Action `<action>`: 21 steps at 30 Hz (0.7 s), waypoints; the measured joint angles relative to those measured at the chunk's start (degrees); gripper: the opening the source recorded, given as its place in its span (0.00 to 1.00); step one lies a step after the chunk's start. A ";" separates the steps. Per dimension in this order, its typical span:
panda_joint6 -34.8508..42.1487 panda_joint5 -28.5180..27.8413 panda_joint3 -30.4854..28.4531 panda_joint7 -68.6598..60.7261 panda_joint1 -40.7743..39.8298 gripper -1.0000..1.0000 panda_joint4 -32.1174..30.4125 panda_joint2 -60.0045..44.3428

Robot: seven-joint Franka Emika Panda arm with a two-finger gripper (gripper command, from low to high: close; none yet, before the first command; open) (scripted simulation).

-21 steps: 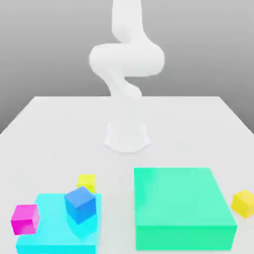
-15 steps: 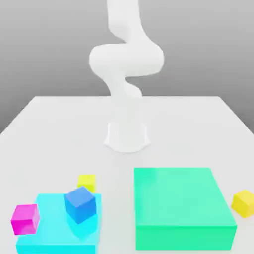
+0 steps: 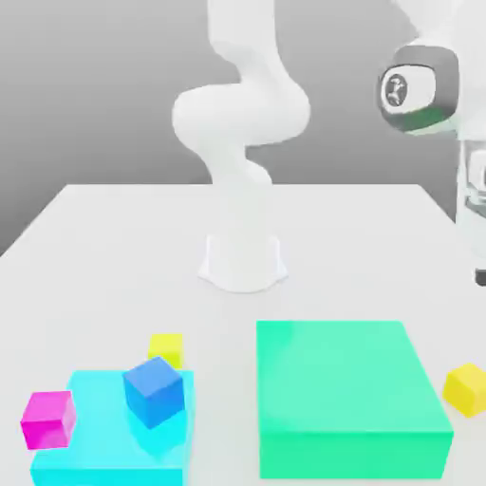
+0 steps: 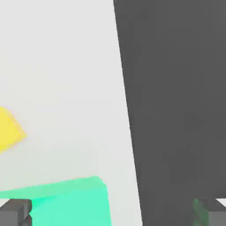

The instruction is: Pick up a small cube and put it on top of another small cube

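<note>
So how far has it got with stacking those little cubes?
No stack made so far, by the look of it: the magenta cube, blue cube and both yellow cubes sit apart. The robot's hand is open, holding nothing. Picking one up and setting it on another are both left.

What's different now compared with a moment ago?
The arm's hand end has come into the exterior view at its upper right, with the gripper open and holding nothing. The blue cube, magenta cube, both yellow cubes and both slabs stayed put.
</note>
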State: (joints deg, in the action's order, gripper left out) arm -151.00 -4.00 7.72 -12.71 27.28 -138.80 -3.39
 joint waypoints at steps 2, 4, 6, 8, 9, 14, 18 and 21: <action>-1.59 -0.98 1.38 -4.47 0.69 0.50 -0.58 -4.20; -3.16 -2.31 2.97 -8.71 1.44 0.50 -1.15 -8.44; -5.27 -4.13 3.55 -10.83 2.37 0.50 -1.22 -12.69; -8.21 -6.01 2.53 -10.29 3.47 0.50 -0.55 -16.87; -9.77 -6.88 1.74 -9.78 4.16 0.50 -0.14 -18.94; -12.29 -8.10 0.29 -8.94 5.39 0.00 0.56 -22.24; -12.14 -8.10 0.36 -8.97 5.34 0.00 0.53 -22.15; -8.24 -5.88 2.33 -10.66 3.86 0.00 -0.59 -17.12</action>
State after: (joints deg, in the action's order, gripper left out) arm -159.24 -9.87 10.05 -23.37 31.14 -139.39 -20.51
